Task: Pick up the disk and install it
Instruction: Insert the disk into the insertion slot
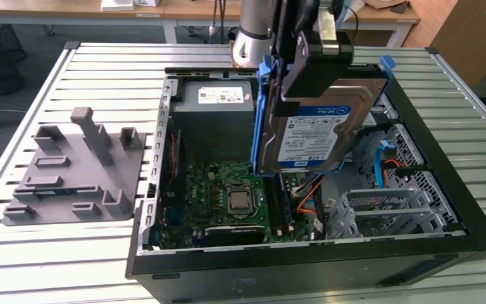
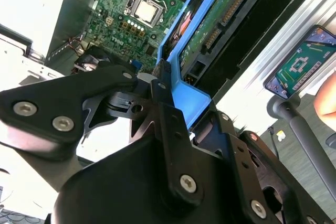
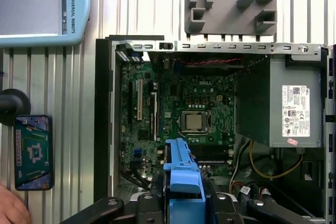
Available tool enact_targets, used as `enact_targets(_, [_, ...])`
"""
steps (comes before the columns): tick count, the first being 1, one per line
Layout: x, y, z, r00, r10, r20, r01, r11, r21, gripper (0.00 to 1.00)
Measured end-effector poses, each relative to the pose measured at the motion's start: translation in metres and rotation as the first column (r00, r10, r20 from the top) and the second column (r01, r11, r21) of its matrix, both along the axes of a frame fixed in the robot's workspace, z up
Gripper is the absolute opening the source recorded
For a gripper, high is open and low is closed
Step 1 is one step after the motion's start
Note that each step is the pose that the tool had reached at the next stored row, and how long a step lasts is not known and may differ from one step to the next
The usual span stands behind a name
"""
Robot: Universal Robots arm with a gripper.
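The disk (image 1: 312, 136), a silver hard drive with a white-and-blue label in blue carrier rails, hangs tilted on edge above the open computer case (image 1: 302, 266). My gripper (image 1: 314, 68) is shut on its upper end, with black fingers clamping the blue carrier. In the second wrist view the gripper (image 2: 167, 94) pinches the blue rail (image 2: 185, 95), and the disk is seen nearly edge-on. In the first wrist view the blue carrier (image 3: 182, 169) sticks out from between the fingers over the motherboard.
Inside the case lie the motherboard (image 1: 230, 196), the grey power-supply box (image 1: 216, 101) and a metal drive cage (image 1: 395, 209) at the exterior view's right. A grey fixture plate (image 1: 70, 171) rests on the slatted table. A phone (image 3: 32, 151) and a hand (image 3: 11, 209) are beside the case.
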State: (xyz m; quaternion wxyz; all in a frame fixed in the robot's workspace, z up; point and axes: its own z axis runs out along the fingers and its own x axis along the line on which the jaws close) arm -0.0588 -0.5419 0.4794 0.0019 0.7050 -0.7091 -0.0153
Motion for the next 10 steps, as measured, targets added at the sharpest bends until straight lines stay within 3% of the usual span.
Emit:
enact_targets(4, [0.0069,-0.0001,-0.0002,1.0,0.0,-0.0001,0.0,1.0,-0.0001,0.36])
enact_targets(10, [0.0074,0.0,-0.0001,1.0,0.0,-0.0001,0.0,1.0,-0.0002,0.36])
